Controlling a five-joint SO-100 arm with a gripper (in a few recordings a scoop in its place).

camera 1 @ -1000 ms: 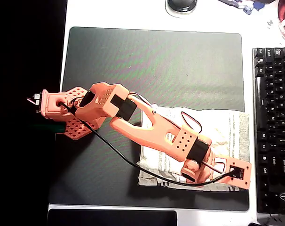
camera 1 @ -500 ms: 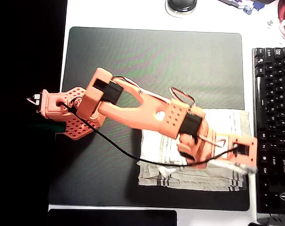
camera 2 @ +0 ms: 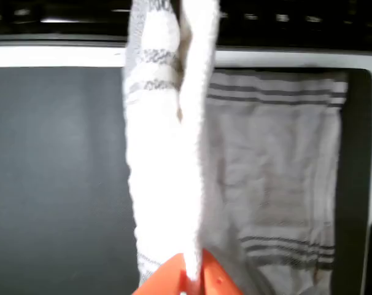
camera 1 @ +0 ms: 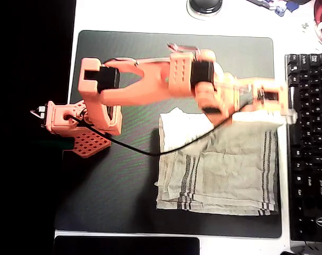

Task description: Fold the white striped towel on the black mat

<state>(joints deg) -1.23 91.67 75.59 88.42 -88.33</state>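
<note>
Towel: I see the white striped towel [camera 1: 225, 170] lying on the right part of the black mat [camera 1: 129, 58] in the overhead view, with its far edge lifted off the surface. That raised edge is the upper layer of the folded towel, which I am carrying back to open it out.

Gripper: my gripper [camera 2: 189, 276] is pinched on the towel. In the wrist view a bunched strip of cloth rises from between the orange fingers, so the hold looks firm enough to drag fabric.

Arm: I have the orange arm [camera 1: 150, 85] stretched across the mat toward the keyboard [camera 1: 310, 149], high above the cloth, which gives the lifted edge room to hang free.

Fold: I judge it to be coming open, since the towel lies in stacked layers with the top one lifted.

Risk: the cloth is soft and may slip or bunch as I carry it.
</note>
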